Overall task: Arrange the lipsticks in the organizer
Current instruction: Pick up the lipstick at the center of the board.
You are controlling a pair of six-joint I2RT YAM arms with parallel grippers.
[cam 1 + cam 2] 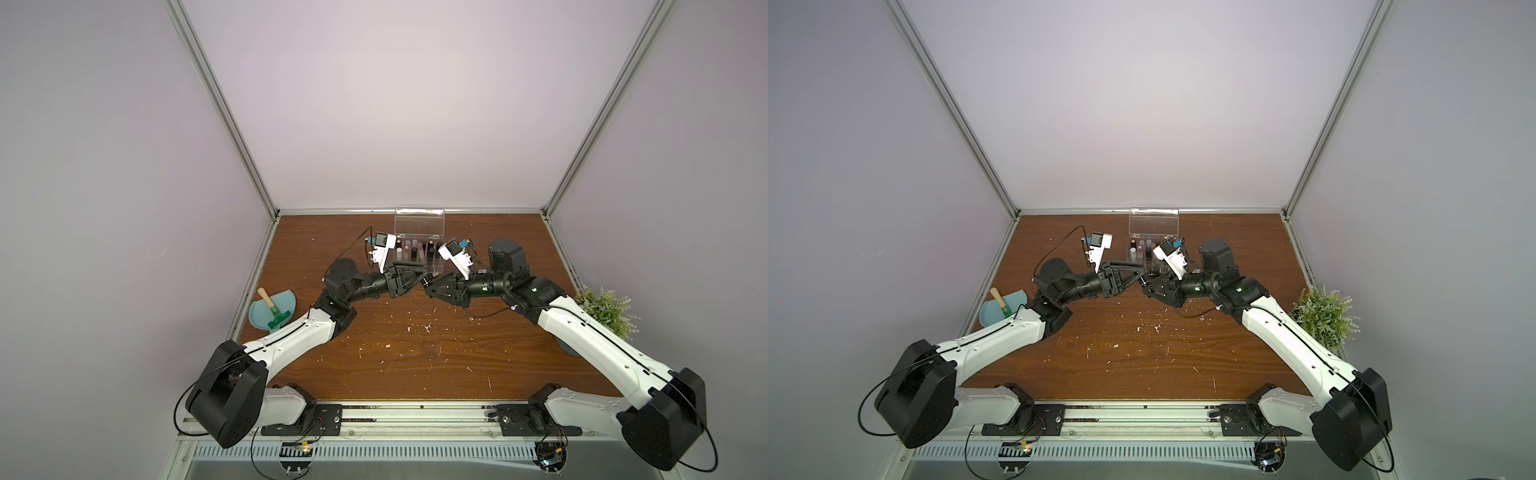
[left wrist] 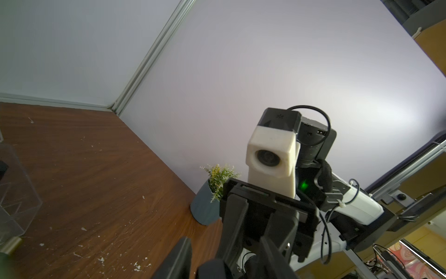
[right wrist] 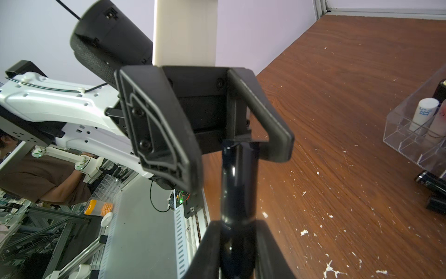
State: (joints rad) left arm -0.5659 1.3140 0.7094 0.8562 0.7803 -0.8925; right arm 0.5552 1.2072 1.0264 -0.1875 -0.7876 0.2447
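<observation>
**Handover at the organizer.** We take the organizer [image 3: 400, 142], a clear compartmented box standing on the wooden table [image 1: 415, 353], as our landmark. Its lid [image 1: 419, 222] stands upright along its far edge.

Inside it we see upright lipsticks [image 1: 414, 249] in roughly 2 rows. Lavender and black tubes fill the far row, white and beige-pink ones the nearer row. We cannot tell their exact number.

Just in front of the organizer's near wall the 2 claws meet.
- The right gripper [image 3: 237, 227] is clamped on a glossy black lipstick [image 3: 239, 183]. The tube's free end reaches between the fingers [image 3: 159, 125] of the left gripper [image 3: 235, 164].
- The left claw stands apart. 1 finger lies close against the tube's end and the other leaves a visible gap, so we see no grip there.

A black tube [image 3: 432, 183] lies on the table just beside the organizer's near corner.

Well to the organizer's left rests a light-blue dustpan [image 1: 286, 301] with a wooden-handled green tool [image 1: 270, 306] in it. Well to its right stands a potted plant [image 1: 606, 309].
</observation>
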